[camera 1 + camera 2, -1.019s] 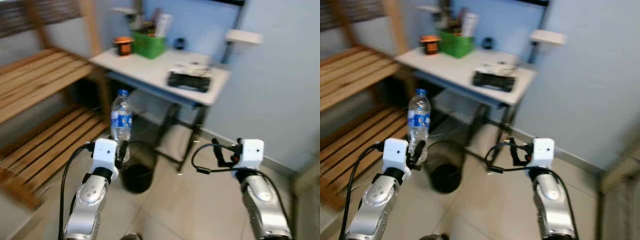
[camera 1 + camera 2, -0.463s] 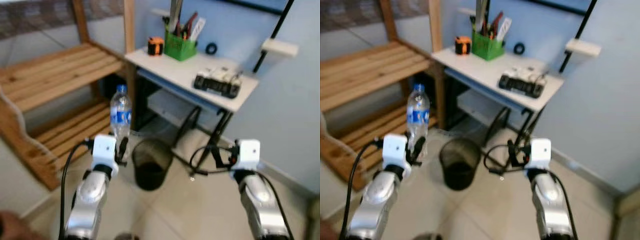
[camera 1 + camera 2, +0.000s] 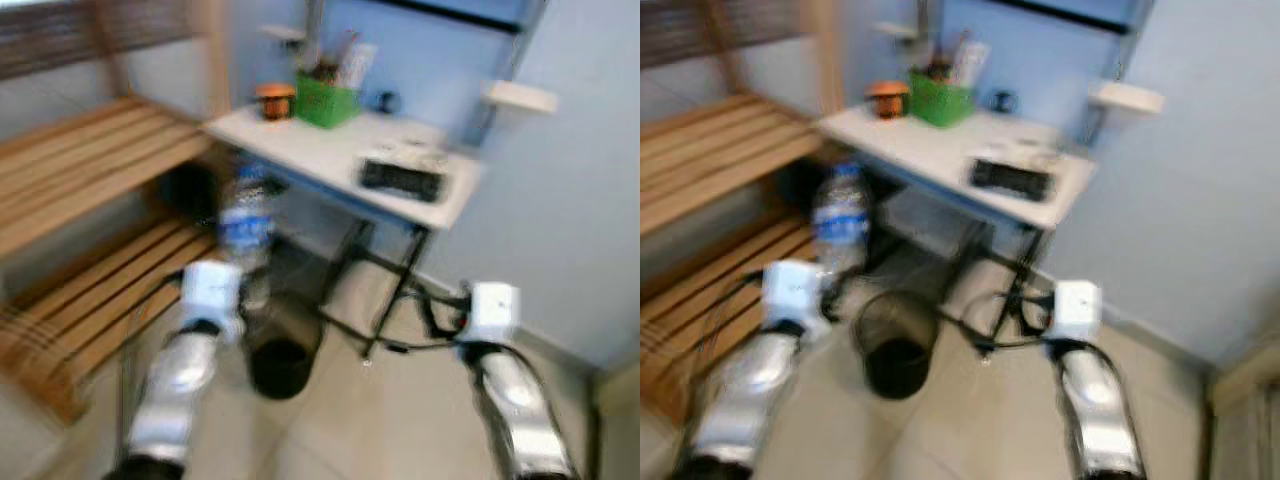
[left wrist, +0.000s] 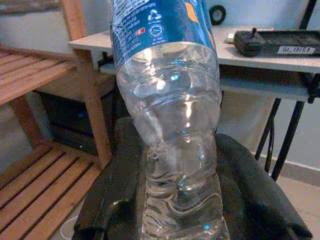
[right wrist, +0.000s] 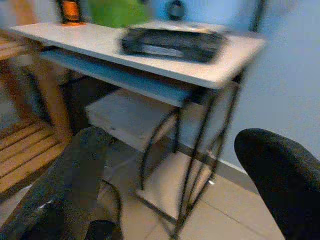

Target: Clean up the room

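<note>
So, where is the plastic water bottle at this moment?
The water bottle stands upright in the left gripper, on the robot's left, just above the black waste bin and before the white desk.

white desk (image 3: 330, 150) against the blue wall: green pen holder (image 3: 325, 102), orange thing (image 3: 273, 100), black flat device (image 3: 402, 178) | tiled floor (image 3: 400, 420): black bin (image 3: 282, 350) by the desk legs | slatted wooden shelf (image 3: 80, 190) just left of the desk

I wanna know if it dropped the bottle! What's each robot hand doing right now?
Left end effector: closed on the water bottle.
Right end effector: open, holding nothing.
</note>
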You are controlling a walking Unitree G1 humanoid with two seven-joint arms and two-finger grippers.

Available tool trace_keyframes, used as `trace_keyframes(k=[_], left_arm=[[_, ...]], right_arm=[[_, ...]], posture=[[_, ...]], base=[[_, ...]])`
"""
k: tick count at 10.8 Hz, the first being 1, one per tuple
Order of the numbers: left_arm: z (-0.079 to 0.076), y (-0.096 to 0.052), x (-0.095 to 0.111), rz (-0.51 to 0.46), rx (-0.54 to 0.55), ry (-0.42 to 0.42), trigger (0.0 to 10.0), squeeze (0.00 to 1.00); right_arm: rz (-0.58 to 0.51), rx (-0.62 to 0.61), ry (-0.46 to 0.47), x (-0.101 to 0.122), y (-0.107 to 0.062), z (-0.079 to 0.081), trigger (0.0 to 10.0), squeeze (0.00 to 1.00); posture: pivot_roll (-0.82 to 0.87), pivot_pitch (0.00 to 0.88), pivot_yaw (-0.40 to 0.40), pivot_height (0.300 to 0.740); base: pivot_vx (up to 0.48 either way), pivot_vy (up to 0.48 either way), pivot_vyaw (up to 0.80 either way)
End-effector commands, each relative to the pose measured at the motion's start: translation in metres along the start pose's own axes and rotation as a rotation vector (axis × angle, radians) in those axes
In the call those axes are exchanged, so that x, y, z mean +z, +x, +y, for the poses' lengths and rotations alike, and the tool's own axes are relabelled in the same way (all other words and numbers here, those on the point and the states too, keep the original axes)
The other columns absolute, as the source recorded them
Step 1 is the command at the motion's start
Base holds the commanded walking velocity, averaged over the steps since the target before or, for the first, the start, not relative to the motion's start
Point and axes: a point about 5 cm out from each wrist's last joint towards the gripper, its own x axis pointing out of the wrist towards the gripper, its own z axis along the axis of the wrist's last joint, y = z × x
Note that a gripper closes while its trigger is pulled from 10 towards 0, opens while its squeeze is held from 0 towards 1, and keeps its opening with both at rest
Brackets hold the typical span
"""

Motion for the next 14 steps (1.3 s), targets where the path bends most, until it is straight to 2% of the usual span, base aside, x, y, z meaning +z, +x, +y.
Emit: trace_keyframes(k=[1, 5, 8, 9, 14], left_arm=[[-0.014, 0.006, 0.010, -0.044, -0.045, -0.020, 10.0, 0.00], [-0.012, 0.009, 0.010, -0.052, -0.041, -0.023, 10.0, 0.00], [-0.014, 0.005, 0.005, -0.041, -0.034, -0.026, 10.0, 0.00], [-0.016, 0.006, -0.002, 0.005, -0.030, -0.012, 10.0, 0.00], [-0.021, 0.008, -0.017, 0.073, -0.043, -0.028, 10.0, 0.00]], right_arm=[[0.005, -0.046, -0.012, -0.001, -0.005, -0.014, 10.0, 0.01], [0.010, -0.042, -0.012, -0.001, -0.006, -0.015, 10.0, 0.01], [0.042, 0.003, -0.005, -0.004, -0.006, -0.011, 10.0, 0.00], [0.054, 0.011, -0.015, -0.006, -0.006, -0.010, 10.0, 0.00], [0.077, -0.002, -0.042, -0.006, -0.007, -0.015, 10.0, 0.00]], posture=[[-0.04, 0.000, -0.027, 0.740], [-0.04, 0.000, -0.031, 0.740], [-0.03, 0.000, -0.043, 0.740], [-0.03, 0.000, -0.050, 0.740], [-0.04, 0.000, -0.061, 0.740]], base=[[0.461, 0.000, 0.00], [0.473, 0.000, 0.00], [0.480, 0.000, 0.00], [0.000, 0.000, 0.00], [0.000, 0.000, 0.00]])
